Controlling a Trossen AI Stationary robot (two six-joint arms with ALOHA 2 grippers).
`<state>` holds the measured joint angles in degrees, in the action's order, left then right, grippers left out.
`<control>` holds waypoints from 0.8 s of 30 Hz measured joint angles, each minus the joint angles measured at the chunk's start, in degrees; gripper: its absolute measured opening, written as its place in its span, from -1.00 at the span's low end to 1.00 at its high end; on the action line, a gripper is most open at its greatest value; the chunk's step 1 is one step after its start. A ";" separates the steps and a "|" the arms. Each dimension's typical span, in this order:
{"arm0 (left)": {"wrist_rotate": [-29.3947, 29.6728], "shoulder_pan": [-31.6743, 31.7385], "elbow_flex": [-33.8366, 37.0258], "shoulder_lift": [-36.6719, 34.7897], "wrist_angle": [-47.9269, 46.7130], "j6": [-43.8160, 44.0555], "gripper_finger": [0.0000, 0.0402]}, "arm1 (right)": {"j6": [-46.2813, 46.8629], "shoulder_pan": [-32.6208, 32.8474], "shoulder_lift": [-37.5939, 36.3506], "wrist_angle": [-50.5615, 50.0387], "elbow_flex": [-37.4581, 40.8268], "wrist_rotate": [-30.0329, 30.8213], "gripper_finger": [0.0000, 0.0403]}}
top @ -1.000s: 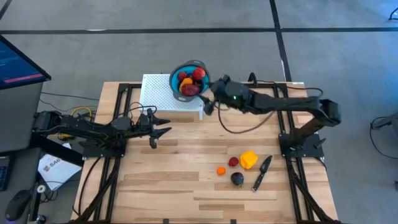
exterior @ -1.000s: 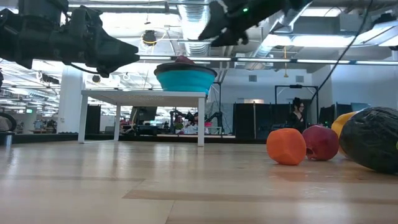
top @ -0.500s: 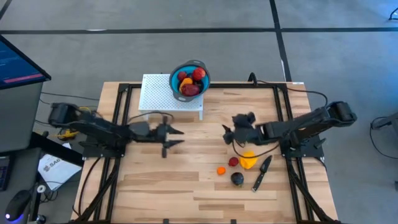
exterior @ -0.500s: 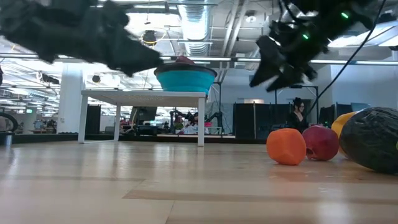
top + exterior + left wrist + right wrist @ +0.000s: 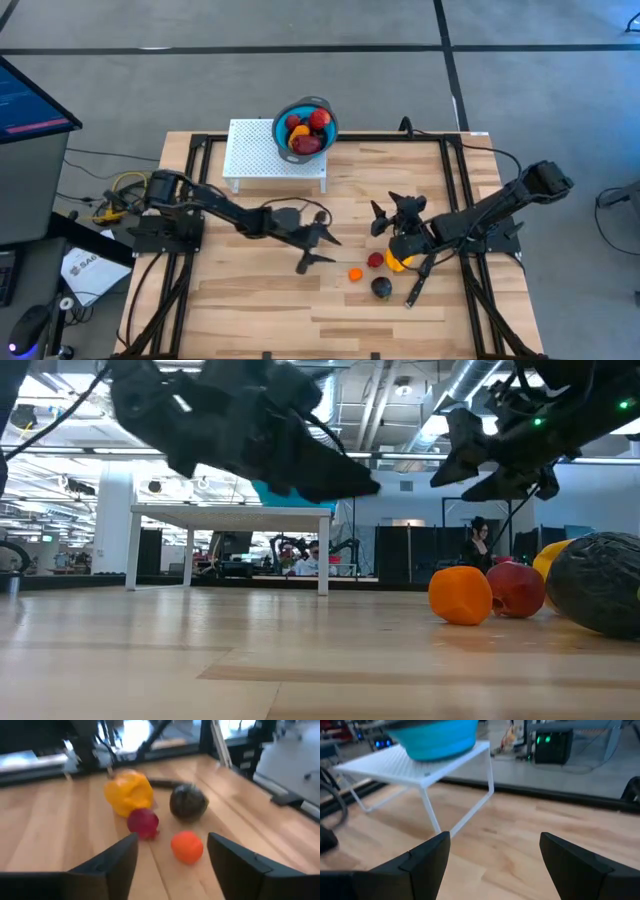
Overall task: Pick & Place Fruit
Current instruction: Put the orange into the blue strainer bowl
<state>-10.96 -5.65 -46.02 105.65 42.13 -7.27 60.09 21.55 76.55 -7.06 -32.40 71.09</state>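
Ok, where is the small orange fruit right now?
High view: the orange fruit lies on the table's right half, beside the red fruit, just ahead of the open left gripper.

The table (image 5: pixel 250 290) is pale striped wood. On it lie orange (image 5: pixel 355 274), red (image 5: pixel 375 260), yellow (image 5: pixel 399 262) and dark purple (image 5: pixel 381 288) fruit. The bowl (image 5: pixel 305 127) is blue on a white perforated rack (image 5: pixel 255 150); both arms are black.
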 joint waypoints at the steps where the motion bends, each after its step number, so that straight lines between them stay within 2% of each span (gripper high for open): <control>1: 0.00 0.00 -1.83 1.32 -1.59 -0.83 0.23 | 0.00 0.11 0.00 0.06 0.00 0.63 0.50; 6: 0.00 -0.85 -8.24 7.40 -4.94 -4.68 0.37 | 0.62 0.40 0.00 0.25 0.00 0.95 0.50; 15: -1.66 -3.75 -14.92 16.44 -4.77 -4.42 0.28 | 1.47 2.87 0.00 -0.10 0.00 0.87 0.50; 20: 6.11 -5.54 -17.62 20.24 -4.62 -4.33 0.23 | 1.47 2.81 0.00 -0.10 -0.02 0.77 0.50; 24: 8.67 -6.37 -18.17 20.96 -4.39 -2.98 0.19 | 1.44 2.76 0.02 -0.20 -0.02 0.71 0.50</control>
<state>-2.30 -12.02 -64.18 126.61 37.74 -10.25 61.54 24.32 76.58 -7.27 -32.42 71.79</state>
